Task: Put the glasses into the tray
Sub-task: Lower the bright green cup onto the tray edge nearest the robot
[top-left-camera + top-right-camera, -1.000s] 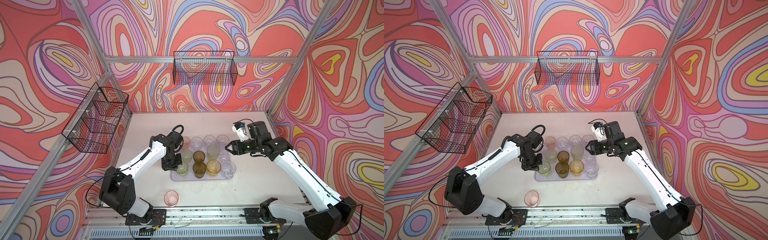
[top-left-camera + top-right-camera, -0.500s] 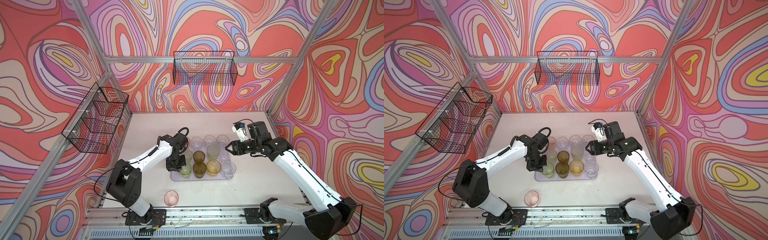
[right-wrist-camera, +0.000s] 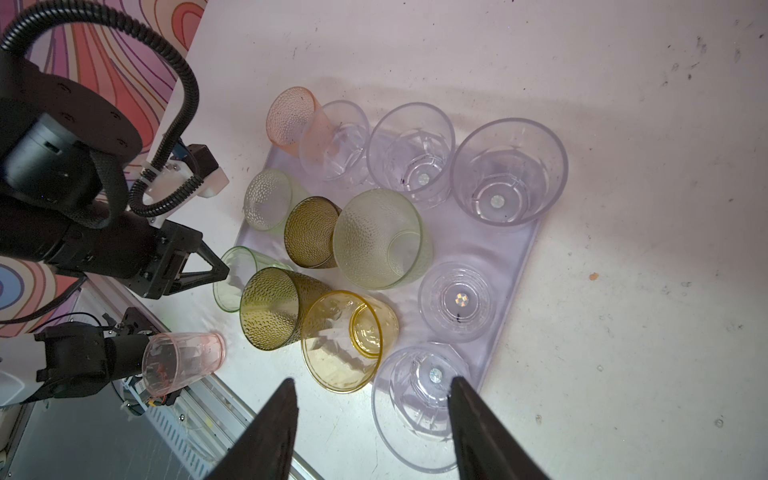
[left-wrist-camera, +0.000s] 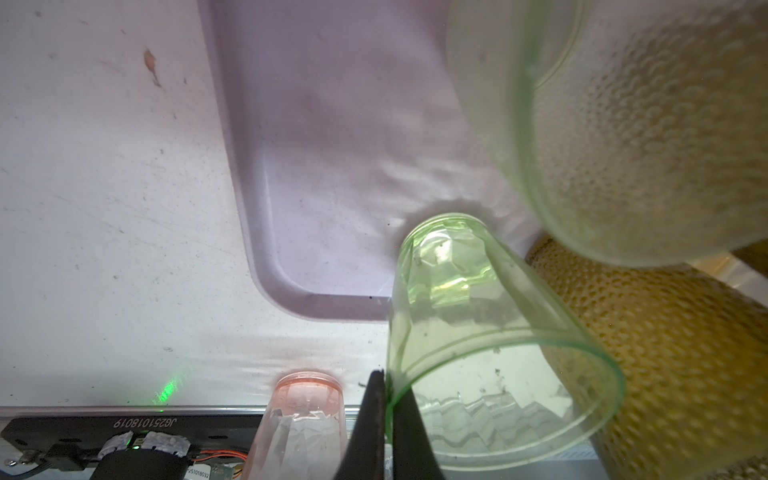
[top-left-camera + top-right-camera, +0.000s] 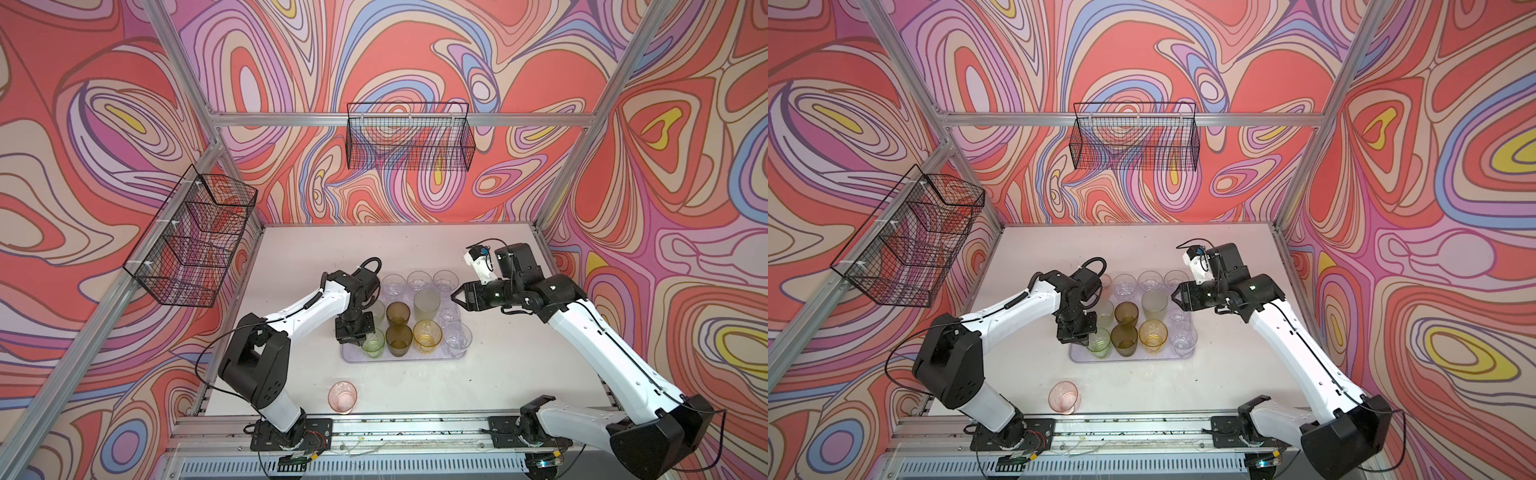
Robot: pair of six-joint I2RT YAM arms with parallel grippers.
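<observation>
The pale lilac tray [image 5: 455, 358] [image 5: 1077, 357] lies mid-table and holds several glasses: clear, olive-brown, amber and pale green. My left gripper [image 5: 360, 338] [image 5: 1089, 337] [image 4: 386, 376] is shut on the rim wall of a green glass [image 5: 373, 343] [image 4: 446, 266], whose base is at the tray's near-left corner. One finger is inside the rim and one outside. A pink glass [image 5: 343, 397] [image 5: 1064, 397] [image 3: 183, 361] stands on the table near the front rail. My right gripper [image 5: 455, 297] [image 5: 1175, 297] [image 3: 372, 380] hangs open and holds nothing, above the tray's right side.
A second pink glass [image 3: 289, 116] sits at the tray's far-left corner, behind the left arm. Black wire baskets hang on the back wall [image 5: 409, 137] and on the left wall [image 5: 191, 241]. An aluminium rail [image 5: 395, 422] runs along the table's front edge.
My left arm has swung inward and its gripper has shifted slightly right and down with the green glass. The right arm has not moved.
</observation>
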